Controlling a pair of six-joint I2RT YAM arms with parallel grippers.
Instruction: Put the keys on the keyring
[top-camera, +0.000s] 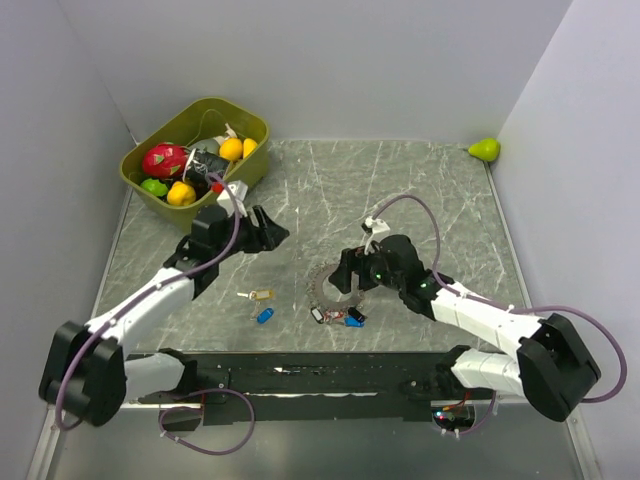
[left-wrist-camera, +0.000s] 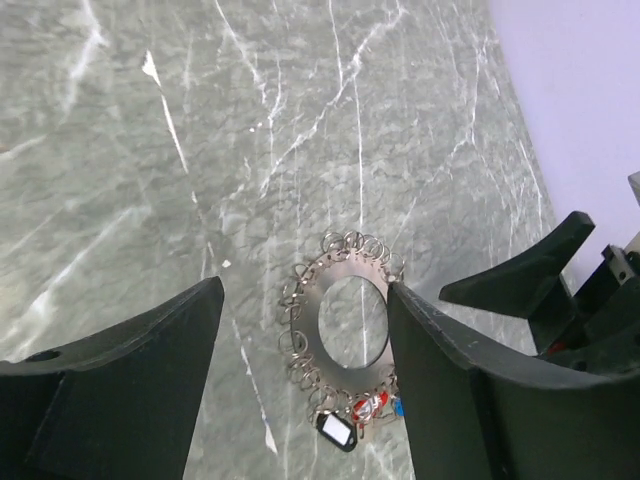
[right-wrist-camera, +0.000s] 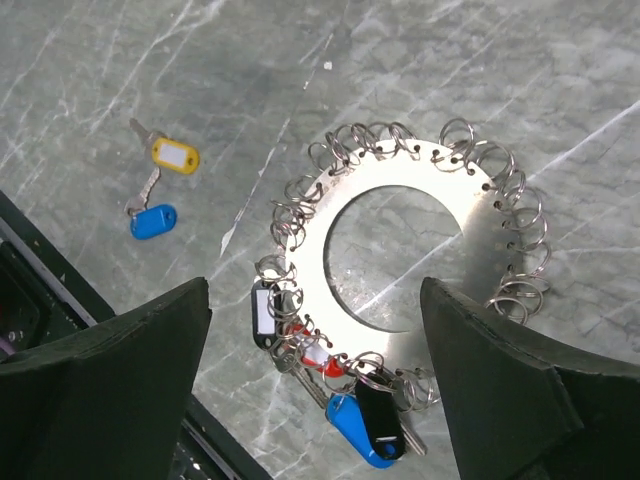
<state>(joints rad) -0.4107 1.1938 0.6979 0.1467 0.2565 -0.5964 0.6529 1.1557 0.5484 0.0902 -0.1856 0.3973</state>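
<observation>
While your right gripper (right-wrist-camera: 315, 285) hangs directly over the keyring (right-wrist-camera: 395, 168), fingers spread wide with nothing between them, the ring lies flat on the marbled table (top-camera: 300, 190), around the middle and towards the near edge. A cluster of keys (right-wrist-camera: 355, 430) with black, red and blue tags hangs from its near rim. Two loose keys lie to its left, apart from it: a yellow-tagged key (right-wrist-camera: 172, 155) and, just nearer, a blue-tagged key (right-wrist-camera: 152, 222). Your left gripper (top-camera: 268, 232) sits farther left and farther back, likewise spread and empty.
</observation>
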